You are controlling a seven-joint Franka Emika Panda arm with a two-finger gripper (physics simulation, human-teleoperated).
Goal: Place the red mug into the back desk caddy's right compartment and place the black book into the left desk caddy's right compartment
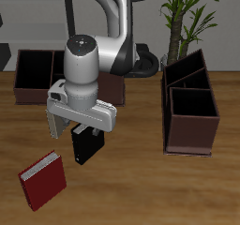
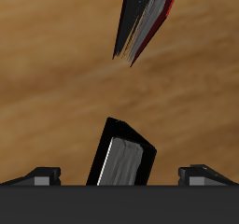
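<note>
The black book [image 1: 86,146] stands on the wooden table near the middle. My gripper [image 1: 77,133] hangs right over it, open, with one finger on each side. In the wrist view the black book [image 2: 121,159] sits between my fingertips [image 2: 42,175], which stand wide apart and do not touch it. The left desk caddy [image 1: 192,137] is a dark brown box with several compartments, off to the side by the plant. Another dark caddy [image 1: 112,86] farther back is mostly hidden behind my arm. The red mug is out of view.
A red book [image 1: 42,180] stands upright nearer the table's front edge, close to the black book; it also shows in the wrist view [image 2: 140,27]. A potted plant [image 1: 187,18] rises behind the left caddy.
</note>
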